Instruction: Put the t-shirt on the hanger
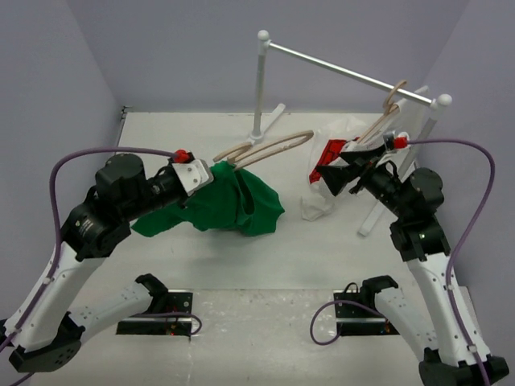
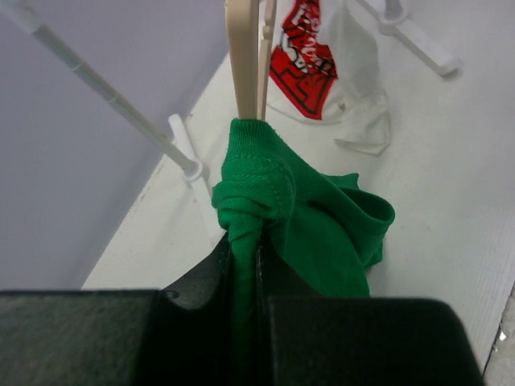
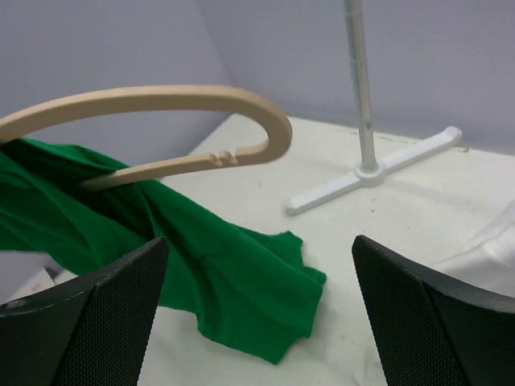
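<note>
The left gripper point(image 1: 211, 177) has its jaws pinched tight on a bunched fold of the green t-shirt point(image 1: 241, 205), which sags onto the middle of the table point(image 1: 201, 129), a little left of centre. The hanger point(image 1: 269, 146) has one end tucked inside the shirt by that grip, the rest pointing to the right. The right gripper point(image 1: 334, 181) hovers near the right edge beside a white garment point(image 1: 318, 205), jaws spread wide, holding nothing.
</note>
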`<control>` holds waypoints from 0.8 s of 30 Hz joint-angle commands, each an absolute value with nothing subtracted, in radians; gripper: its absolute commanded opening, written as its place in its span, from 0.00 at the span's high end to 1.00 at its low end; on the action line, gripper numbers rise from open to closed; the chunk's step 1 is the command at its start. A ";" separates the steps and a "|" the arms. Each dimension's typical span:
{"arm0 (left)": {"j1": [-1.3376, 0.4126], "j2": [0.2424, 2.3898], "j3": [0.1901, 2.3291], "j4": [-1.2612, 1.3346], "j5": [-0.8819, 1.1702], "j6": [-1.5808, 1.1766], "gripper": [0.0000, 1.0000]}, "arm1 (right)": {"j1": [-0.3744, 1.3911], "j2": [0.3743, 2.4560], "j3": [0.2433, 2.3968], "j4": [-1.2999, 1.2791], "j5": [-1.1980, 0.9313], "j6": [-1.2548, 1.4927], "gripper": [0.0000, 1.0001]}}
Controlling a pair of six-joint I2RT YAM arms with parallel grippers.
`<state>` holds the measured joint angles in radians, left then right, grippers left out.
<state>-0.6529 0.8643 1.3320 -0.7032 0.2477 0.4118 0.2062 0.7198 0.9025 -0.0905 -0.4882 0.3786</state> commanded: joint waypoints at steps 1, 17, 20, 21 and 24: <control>-0.648 0.785 1.261 -0.477 0.097 0.235 1.00 | 0.240 0.720 0.919 -0.099 -0.626 0.546 0.20; -0.647 0.748 1.198 -0.377 0.192 0.095 1.00 | 0.912 1.174 0.943 0.110 -0.043 0.782 0.36; -0.649 0.755 1.196 -0.352 0.195 0.080 1.00 | 0.934 1.230 0.939 0.118 -0.017 0.788 0.45; -0.649 0.756 1.195 -0.343 0.195 0.076 1.00 | 0.939 1.246 0.938 0.114 -0.006 0.788 0.49; -0.648 0.756 1.202 -0.337 0.168 0.062 1.00 | 0.936 1.250 0.914 0.065 0.102 0.769 0.77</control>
<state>-0.6510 0.7602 1.1923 -0.4627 0.1957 0.1036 0.9314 1.2458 0.9114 0.0531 -0.0631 0.7610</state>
